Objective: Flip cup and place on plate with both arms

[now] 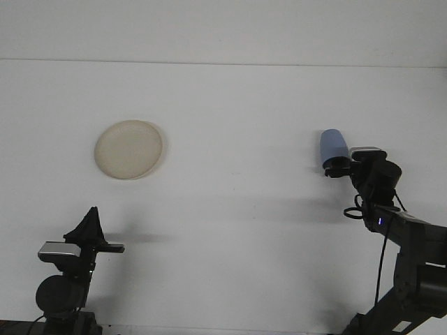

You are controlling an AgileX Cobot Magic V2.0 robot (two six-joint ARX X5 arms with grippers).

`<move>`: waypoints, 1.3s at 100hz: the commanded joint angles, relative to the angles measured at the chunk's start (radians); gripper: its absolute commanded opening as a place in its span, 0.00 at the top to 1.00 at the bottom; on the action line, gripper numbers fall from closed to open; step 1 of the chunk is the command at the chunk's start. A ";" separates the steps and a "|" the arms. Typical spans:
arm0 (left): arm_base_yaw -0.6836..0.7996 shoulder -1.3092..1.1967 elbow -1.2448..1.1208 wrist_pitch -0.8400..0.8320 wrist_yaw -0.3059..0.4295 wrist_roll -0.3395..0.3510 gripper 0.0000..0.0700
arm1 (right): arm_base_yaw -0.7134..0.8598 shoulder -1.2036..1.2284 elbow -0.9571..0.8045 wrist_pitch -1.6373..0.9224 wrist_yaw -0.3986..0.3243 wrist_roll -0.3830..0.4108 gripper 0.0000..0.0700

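A blue cup [333,145] lies on its side on the white table at the right, its wider rim facing the camera. My right gripper [337,167] is at the cup's near lower edge and overlaps the rim in this view; contact is unclear. A beige round plate [129,149] lies flat on the left half of the table, with nothing on it. My left gripper [91,213] points up at the near left, well short of the plate, and looks shut with nothing in it.
The white table [230,139] runs back to a far edge against a pale wall. A wide stretch of bare surface separates plate and cup. A cable loops beside the right arm [391,230].
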 commanded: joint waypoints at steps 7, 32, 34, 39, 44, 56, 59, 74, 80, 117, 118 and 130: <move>-0.002 -0.001 -0.019 0.013 0.005 0.001 0.98 | -0.001 0.024 0.016 0.011 -0.058 -0.045 1.00; -0.002 -0.002 -0.019 0.013 0.005 0.001 0.98 | 0.000 -0.008 0.016 -0.033 -0.058 -0.043 1.00; -0.002 -0.001 -0.019 0.013 0.005 0.001 0.98 | 0.001 -0.018 0.016 -0.042 -0.058 -0.043 1.00; -0.002 -0.001 -0.019 0.013 0.005 0.001 0.98 | 0.005 -0.047 0.016 -0.071 -0.058 -0.043 1.00; -0.002 -0.002 -0.019 0.013 0.005 0.001 0.98 | 0.014 -0.088 0.016 -0.110 -0.052 -0.040 1.00; -0.002 -0.001 -0.019 0.013 0.005 0.001 0.98 | 0.042 -0.222 0.016 -0.264 -0.045 -0.031 1.00; -0.002 -0.002 -0.019 0.013 0.005 0.001 0.98 | 0.053 -0.262 0.016 -0.308 -0.044 -0.027 1.00; -0.002 -0.001 -0.019 0.013 0.005 0.001 0.98 | 0.142 -0.494 0.018 -0.582 0.074 0.046 1.00; -0.002 -0.001 -0.019 0.013 0.005 0.001 0.98 | 0.193 -0.586 0.028 -0.705 0.128 0.093 1.00; -0.002 -0.001 -0.019 0.013 0.005 0.001 0.98 | 0.647 -0.748 0.358 -1.472 0.348 0.342 1.00; -0.002 -0.001 -0.019 0.013 0.005 0.001 0.98 | 0.659 -0.743 0.368 -1.482 0.348 0.349 1.00; -0.002 -0.001 -0.019 0.013 0.005 0.001 0.98 | 0.774 -0.669 0.470 -1.570 0.347 0.422 1.00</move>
